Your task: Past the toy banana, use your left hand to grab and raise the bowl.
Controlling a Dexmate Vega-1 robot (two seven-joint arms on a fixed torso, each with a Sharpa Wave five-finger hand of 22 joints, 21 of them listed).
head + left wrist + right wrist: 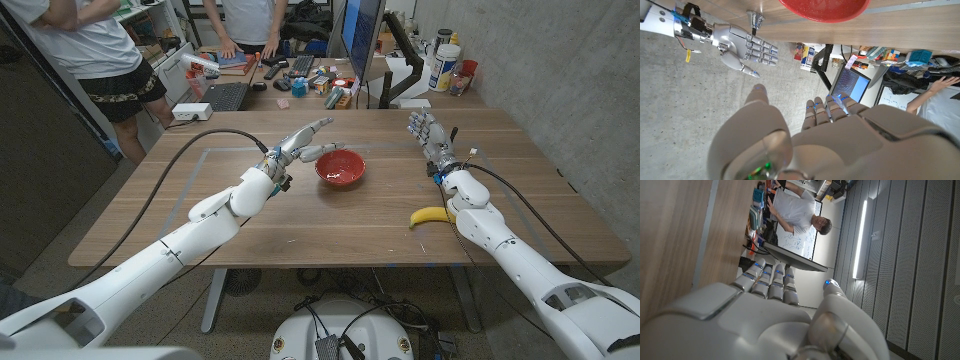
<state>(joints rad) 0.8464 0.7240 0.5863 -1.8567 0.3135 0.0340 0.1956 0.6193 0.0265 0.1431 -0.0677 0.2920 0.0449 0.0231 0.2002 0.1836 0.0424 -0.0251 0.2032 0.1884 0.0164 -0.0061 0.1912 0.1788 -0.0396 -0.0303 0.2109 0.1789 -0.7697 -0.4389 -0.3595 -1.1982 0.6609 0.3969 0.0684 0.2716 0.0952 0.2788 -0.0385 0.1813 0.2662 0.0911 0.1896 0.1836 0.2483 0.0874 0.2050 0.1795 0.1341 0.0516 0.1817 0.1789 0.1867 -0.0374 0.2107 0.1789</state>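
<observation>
1. Wood-grained table (300, 225) carried a glossy red bowl (341, 168) near its middle; we saw a curved yellow banana (431, 215) nearer the robot, beside the right forearm.
2. Our left hand (300, 148) hovered just beside the bowl, fingers spread, gripping nothing.
3. Our right hand (428, 135) pointed forward, level, fingers apart; the left wrist view showed its metal palm side (747, 48).
4. Behind stood a monitor (362, 40), desk clutter and people.

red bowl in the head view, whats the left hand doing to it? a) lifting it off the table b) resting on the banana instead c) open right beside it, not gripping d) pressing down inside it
c: the left hand is open beside the red bowl, which sits on the table, ungripped.
</observation>
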